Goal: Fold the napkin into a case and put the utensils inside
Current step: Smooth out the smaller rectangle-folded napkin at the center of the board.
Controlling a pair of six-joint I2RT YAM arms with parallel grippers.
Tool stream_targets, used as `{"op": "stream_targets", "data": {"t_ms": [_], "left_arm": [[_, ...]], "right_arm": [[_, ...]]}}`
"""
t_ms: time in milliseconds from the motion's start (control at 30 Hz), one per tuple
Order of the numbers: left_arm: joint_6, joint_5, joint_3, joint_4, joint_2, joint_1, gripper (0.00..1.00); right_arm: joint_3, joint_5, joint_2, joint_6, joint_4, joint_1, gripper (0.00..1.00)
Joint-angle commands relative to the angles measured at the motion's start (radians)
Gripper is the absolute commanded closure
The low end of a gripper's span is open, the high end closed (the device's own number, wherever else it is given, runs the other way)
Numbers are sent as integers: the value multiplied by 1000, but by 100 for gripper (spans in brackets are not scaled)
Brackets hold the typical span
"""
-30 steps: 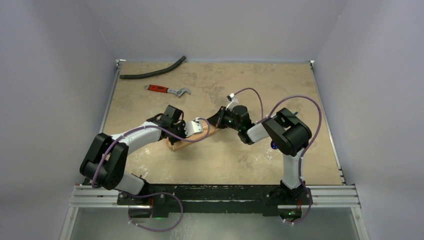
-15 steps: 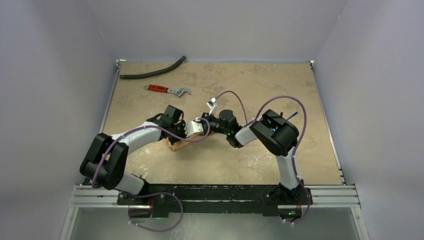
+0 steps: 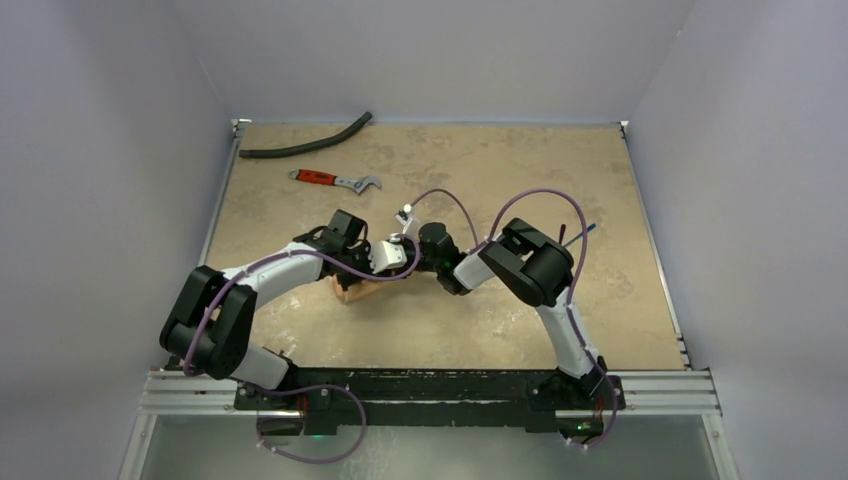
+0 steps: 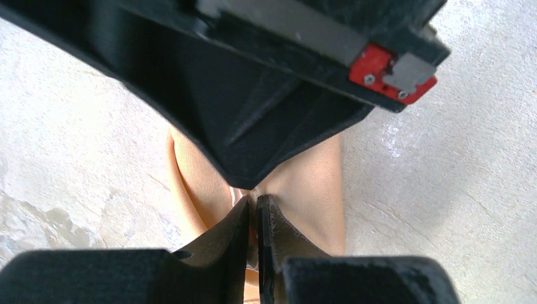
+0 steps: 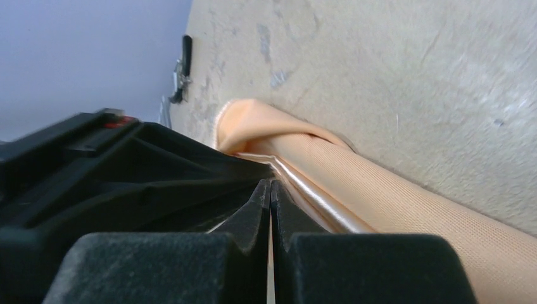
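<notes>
The peach napkin (image 3: 352,291) lies as a narrow folded strip mid-table, mostly hidden under both grippers. My left gripper (image 3: 398,258) is shut on a raised fold of the napkin (image 4: 316,183), fingertips pinched together (image 4: 256,201). My right gripper (image 3: 416,247) is shut, nose to nose with the left; its tips (image 5: 270,185) lie against the glossy rolled edge of the napkin (image 5: 392,190), and I see no cloth between them. The blue fork (image 3: 589,229) lies on the table behind the right arm. I cannot pick out the spoon; the right arm covers that area.
A red-handled wrench (image 3: 335,180) and a curved black hose (image 3: 305,146) lie at the far left of the table (image 3: 480,160). Grey walls enclose three sides. The right arm's elbow (image 3: 528,262) hangs over the table's right-centre.
The right arm has swung left, bringing its gripper up against the left one over the napkin. The left arm has stayed still, still pinching the cloth.
</notes>
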Motion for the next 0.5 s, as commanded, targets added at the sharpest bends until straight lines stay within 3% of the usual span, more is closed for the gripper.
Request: {"op": "stream_targets", "data": {"t_ms": [0, 467], "left_arm": [[-59, 14, 40, -67, -26, 3, 89], [-136, -90, 78, -185, -129, 5, 82]], "right_arm": [[35, 8, 25, 5, -50, 25, 100], [16, 203, -24, -82, -181, 52, 100]]}}
